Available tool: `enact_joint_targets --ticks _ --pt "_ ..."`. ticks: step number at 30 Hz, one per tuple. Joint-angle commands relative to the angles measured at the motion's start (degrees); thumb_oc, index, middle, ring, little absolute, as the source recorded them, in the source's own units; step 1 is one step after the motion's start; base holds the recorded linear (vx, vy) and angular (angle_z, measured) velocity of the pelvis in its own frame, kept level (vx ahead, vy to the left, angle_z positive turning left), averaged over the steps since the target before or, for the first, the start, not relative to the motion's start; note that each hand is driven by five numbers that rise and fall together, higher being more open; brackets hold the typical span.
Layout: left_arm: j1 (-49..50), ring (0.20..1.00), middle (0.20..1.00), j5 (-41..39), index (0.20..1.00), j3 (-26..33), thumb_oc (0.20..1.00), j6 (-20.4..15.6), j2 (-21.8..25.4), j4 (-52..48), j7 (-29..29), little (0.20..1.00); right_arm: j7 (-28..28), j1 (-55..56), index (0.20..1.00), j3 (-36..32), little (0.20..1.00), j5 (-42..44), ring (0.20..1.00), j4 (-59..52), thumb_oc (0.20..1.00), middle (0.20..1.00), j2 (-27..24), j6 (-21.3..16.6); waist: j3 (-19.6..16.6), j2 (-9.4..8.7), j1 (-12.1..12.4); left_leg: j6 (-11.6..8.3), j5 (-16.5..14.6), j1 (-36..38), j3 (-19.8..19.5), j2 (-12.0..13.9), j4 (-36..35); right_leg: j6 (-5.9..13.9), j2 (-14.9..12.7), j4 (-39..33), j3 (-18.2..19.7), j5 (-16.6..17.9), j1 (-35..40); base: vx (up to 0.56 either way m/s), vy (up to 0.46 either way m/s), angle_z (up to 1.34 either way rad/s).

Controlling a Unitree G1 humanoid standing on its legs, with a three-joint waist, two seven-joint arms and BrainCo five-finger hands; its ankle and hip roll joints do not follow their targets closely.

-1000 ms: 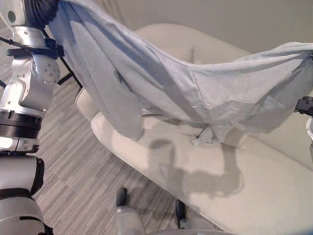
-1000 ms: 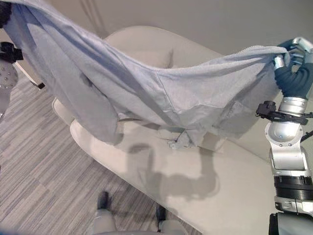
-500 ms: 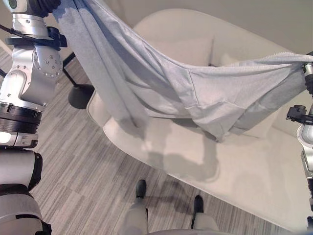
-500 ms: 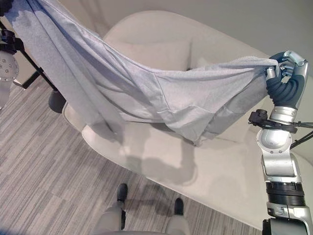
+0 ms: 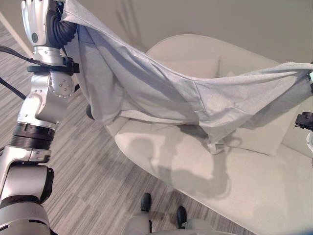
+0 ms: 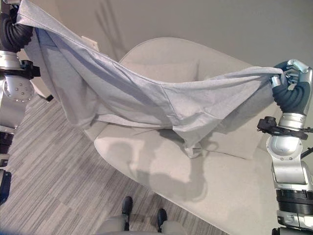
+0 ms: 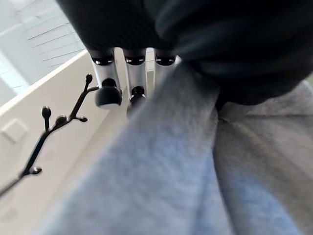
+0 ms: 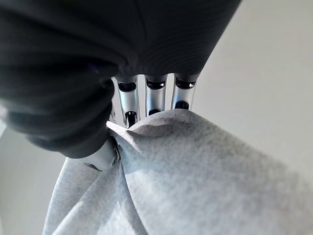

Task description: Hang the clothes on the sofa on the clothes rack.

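left hand point(image 7: 132, 83): raised high at the robot's left, fingers curled over one end of the grey garment point(image 6: 146, 100), the cloth falling away beneath the dark cover
right hand point(image 6: 288, 76): raised at the robot's right, lower than the other, fingers and thumb pinched on the opposite edge, as its wrist view shows
where the garment is: in the air between the two hands, clear of the cream sofa point(image 6: 220, 186) beneath it; only its lowest fold, closer to the right hand than the left, hangs near the cushion point(image 5: 259, 142), and I cannot tell whether it touches
why held so: I judge the two-handed hold at opposite ends is meant to spread the cloth wide and keep it off the seat, so it can be carried over and draped rather than bundled
long axis: runs hand to hand, slanting down from the left hand to the right, with a sag in the middle
hanging part: a sleeve or flap drops straight down just below the left hand
rack: a dark branching peg point(image 7: 54, 122) shows past the left hand's fingers, which I take for the clothes rack, near that hand and not touching the cloth
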Motion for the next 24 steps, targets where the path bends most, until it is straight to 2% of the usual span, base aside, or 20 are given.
enact_joint_targets --ticks 1,2,3,5,6,7,8,9,10,11,13,15,17,19,21,22,24 --pt "-9.68 0.200 0.200 -0.99 0.200 0.35 0.200 -1.19 3.14 1.90 3.86 0.200 -2.82 0.00 0.200 -3.87 0.200 0.21 0.200 -1.92 0.200 0.200 -2.79 -2.80 -3.03 -1.92 -0.71 -4.38 4.84 -1.80 -1.76 10.72 -7.79 8.48 -2.77 -7.06 -1.65 0.52 7.36 0.27 0.419 0.20" --pt "-10.66 0.200 0.200 -1.64 0.200 -1.21 0.200 -1.61 3.44 2.02 5.04 0.200 -3.80 0.88 0.200 -4.07 0.200 -0.64 0.200 -1.79 0.200 0.200 -2.53 -2.66 -3.10 -1.64 -0.33 -5.75 7.30 -3.99 -3.75 12.98 -7.40 9.70 -4.89 -8.68 -0.42 0.24 9.46 0.37 0.506 0.14" --pt "-10.91 0.200 0.200 -1.94 0.200 -1.21 0.200 -1.70 3.54 1.73 5.24 0.200 -3.02 1.41 0.200 -3.74 0.200 -1.17 0.200 -2.34 0.200 0.200 -2.30 -2.44 -3.63 -1.40 0.21 -6.26 6.37 -3.29 -5.84 12.92 -6.20 10.39 -6.75 -9.56 0.26 1.04 10.79 0.47 0.663 0.03" --pt "-10.07 0.200 0.200 -1.11 0.200 -0.10 0.200 -1.23 3.04 0.74 4.87 0.200 -2.23 2.17 0.200 -4.87 0.200 -1.97 0.200 -2.58 0.200 0.200 -2.27 -1.72 -4.35 -0.13 0.17 -6.79 4.26 -2.01 -5.82 12.08 -5.13 11.92 -9.83 -9.33 0.06 3.74 11.04 0.36 0.493 -0.49" --pt "-9.59 0.200 0.200 -0.99 0.200 0.32 0.200 -1.14 2.83 0.45 4.78 0.200 -2.19 2.33 0.200 -4.92 0.200 -1.96 0.200 -2.66 0.200 0.200 -2.47 -1.70 -4.47 -0.20 0.20 -6.64 4.01 -2.04 -5.65 11.72 -4.90 12.13 -10.25 -9.74 0.01 3.90 11.26 0.34 0.548 -1.06" --pt "-9.83 0.200 0.200 -0.75 0.200 0.25 0.200 -1.16 2.08 -0.38 4.66 0.200 -1.96 1.37 0.200 -5.14 0.200 -2.14 0.200 -2.59 0.200 0.200 -2.21 -1.32 -4.56 0.20 -1.06 -6.31 2.31 -0.77 -4.35 9.75 -4.73 12.07 -12.65 -8.50 0.18 9.38 9.24 0.21 0.462 -0.83" --pt "-9.85 0.200 0.200 -0.76 0.200 0.01 0.200 -1.04 2.26 -0.75 4.97 0.200 -2.74 -0.55 0.200 -4.42 0.200 -1.64 0.200 -1.87 0.200 0.200 -1.79 -1.26 -4.74 0.05 -1.17 -5.63 1.78 -0.98 -2.37 8.55 -4.82 12.42 -14.10 -8.16 0.25 14.92 7.09 0.21 0.574 -0.44" --pt "-9.99 0.200 0.200 -0.61 0.200 -0.13 0.200 -0.56 3.31 -1.41 5.27 0.200 -3.08 -2.51 0.200 -3.40 0.200 -1.45 0.200 -1.58 0.200 0.200 -1.60 -1.28 -4.78 0.22 -0.71 -5.19 1.73 -0.83 -0.47 8.46 -5.22 12.14 -14.57 -7.96 -1.28 17.28 5.51 0.06 0.390 -0.28" --pt "-10.30 0.200 0.200 -0.16 0.200 -0.16 0.200 -0.35 3.84 -1.96 5.37 0.200 -3.19 -3.34 0.200 -2.78 0.200 -1.30 0.200 -1.66 0.200 0.200 -1.32 -1.55 -4.98 0.45 -0.33 -4.94 1.71 -0.55 1.14 8.54 -5.84 11.90 -14.67 -7.87 -3.13 17.81 5.11 0.05 0.410 -0.67" --pt "-10.41 0.200 0.200 0.40 0.200 -0.45 0.200 -0.36 4.23 -2.65 5.17 0.200 -3.53 -4.58 0.200 -2.12 0.200 -1.21 0.200 -1.47 0.200 0.200 -1.59 -1.80 -5.17 0.25 -0.58 -4.36 2.52 -0.02 2.83 7.75 -7.64 10.93 -13.19 -7.32 -3.05 18.32 4.27 0.10 0.432 -0.76" --pt "-10.69 0.200 0.200 0.79 0.200 -0.52 0.200 -0.67 4.07 -3.05 4.85 0.200 -3.59 -5.30 0.200 -2.23 0.200 -1.15 0.200 -1.63 0.200 0.200 -3.01 -2.12 -5.87 0.39 -1.17 -3.30 2.93 1.25 4.49 5.85 -10.34 9.69 -8.72 -5.93 -1.63 15.13 2.91 0.15 0.426 -0.46" --pt "-10.75 0.200 0.200 0.80 0.200 -0.59 0.200 -0.68 3.31 -2.72 4.16 0.200 -3.23 -5.22 0.200 -2.46 0.200 -0.81 0.200 -1.89 0.200 0.200 -3.94 -2.64 -6.48 0.11 -1.43 -2.66 0.97 2.87 6.07 4.02 -10.76 8.73 -3.69 -6.02 -2.23 10.23 2.77 0.19 0.371 -0.13" --pt "-10.32 0.200 0.200 0.70 0.200 -0.05 0.200 -0.77 2.44 -2.99 3.41 0.200 -3.00 -4.66 0.200 -3.35 0.200 -0.78 0.200 -2.09 0.200 0.200 -3.91 -2.70 -6.02 -0.15 -1.93 -1.93 0.90 4.19 6.12 1.74 -10.76 7.86 1.40 -6.01 -1.25 7.60 1.50 0.12 0.242 -0.03" --pt "-9.29 0.200 0.200 0.67 0.200 0.73 0.200 -0.99 0.73 -2.88 2.75 0.200 -3.29 -3.86 0.200 -4.46 0.200 -1.16 0.200 -2.70 0.200 0.200 -4.02 -3.17 -4.93 -0.18 -3.07 -1.19 0.01 6.40 5.68 -0.73 -10.76 6.58 6.67 -5.35 1.58 6.30 -0.54 0.15 0.212 0.04" --pt "-8.50 0.200 0.200 0.67 0.200 1.13 0.200 -0.96 -1.59 -2.34 2.23 0.200 -2.65 -2.82 0.200 -5.20 0.200 -0.76 0.200 -2.94 0.200 0.200 -4.25 -2.98 -4.06 0.29 -3.54 -0.50 -0.57 8.33 4.64 -2.14 -10.76 5.62 8.01 -5.32 3.98 5.73 0.32 0.17 0.162 0.49" --pt "-6.11 0.200 0.200 0.84 0.200 2.69 0.200 -1.48 -3.10 -2.87 1.66 0.200 -2.78 -2.42 0.200 -5.83 0.200 -0.43 0.200 -2.98 0.200 0.200 -3.45 -3.05 -3.81 0.75 -3.45 0.16 -1.36 10.44 3.67 -2.95 -10.76 5.25 8.56 -5.84 4.99 6.68 1.27 0.15 0.096 0.88" --pt "-4.73 0.200 0.200 0.40 0.200 3.69 0.200 -1.88 -3.31 -3.64 1.17 0.200 -2.32 -2.81 0.200 -5.09 0.200 -0.05 0.200 -2.82 0.200 0.200 -3.63 -3.10 -3.60 1.13 -3.27 1.26 -2.02 11.68 2.39 -3.70 -9.74 4.95 8.73 -5.55 6.05 6.96 1.64 0.09 0.063 0.58"
